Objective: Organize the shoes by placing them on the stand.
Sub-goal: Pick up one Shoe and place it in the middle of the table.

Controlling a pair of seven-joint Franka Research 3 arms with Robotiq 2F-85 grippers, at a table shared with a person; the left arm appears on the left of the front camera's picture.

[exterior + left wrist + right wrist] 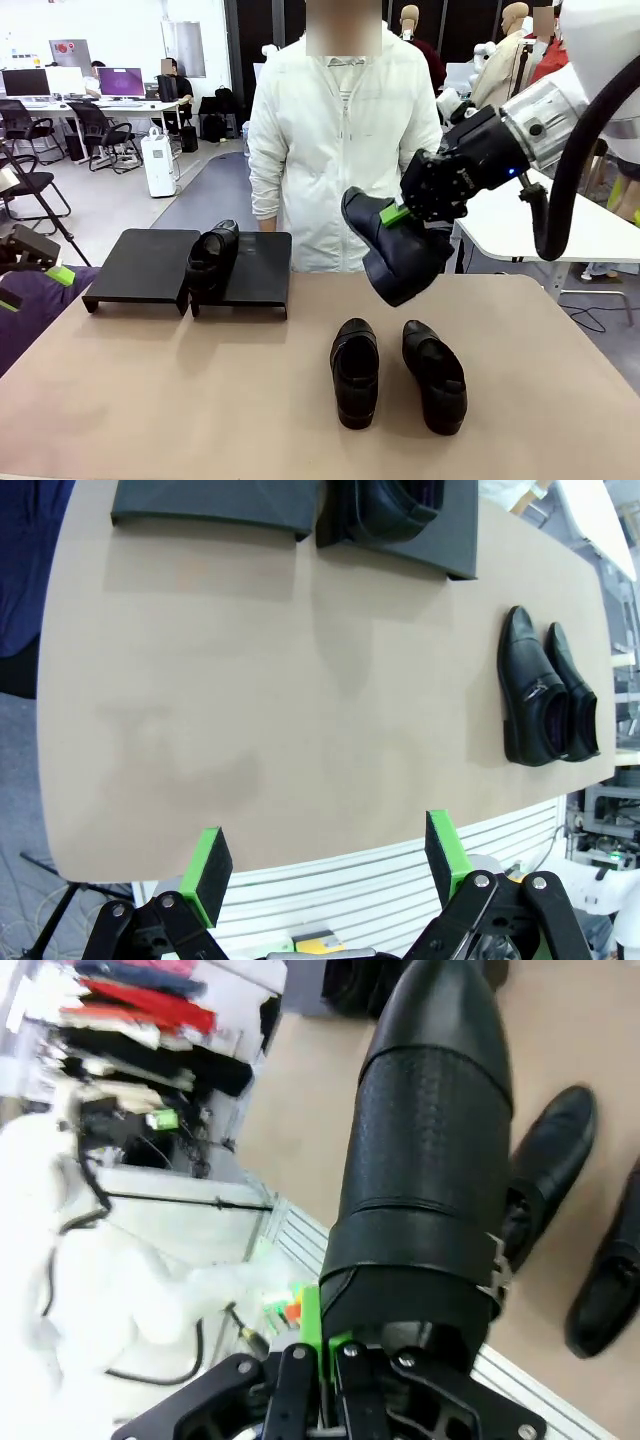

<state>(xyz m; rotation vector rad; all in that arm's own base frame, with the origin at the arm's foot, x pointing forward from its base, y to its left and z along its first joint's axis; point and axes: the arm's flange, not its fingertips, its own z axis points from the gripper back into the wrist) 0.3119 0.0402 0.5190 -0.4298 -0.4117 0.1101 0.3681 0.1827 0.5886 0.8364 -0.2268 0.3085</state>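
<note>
My right gripper [397, 214] is shut on the side rim of a glossy black shoe [398, 256], held tilted in the air above the table's far middle; the right wrist view has this shoe [430, 1160] stretching away from the gripper [322, 1340]. Two more shoes [355, 372] [435, 375] lie side by side on the table below. A further shoe [212, 255] rests on the right platform [262, 272] of the black stand, by the seam with the bare left platform [140, 262]. My left gripper [35, 288] hangs open off the table's left edge, its fingers [210, 865] wide apart.
A person in a white jacket [345, 150] stands at the far side, behind the stand and the lifted shoe. A white table [565, 225] lies behind my right arm. The tan tabletop [150, 400] has bare room at front left.
</note>
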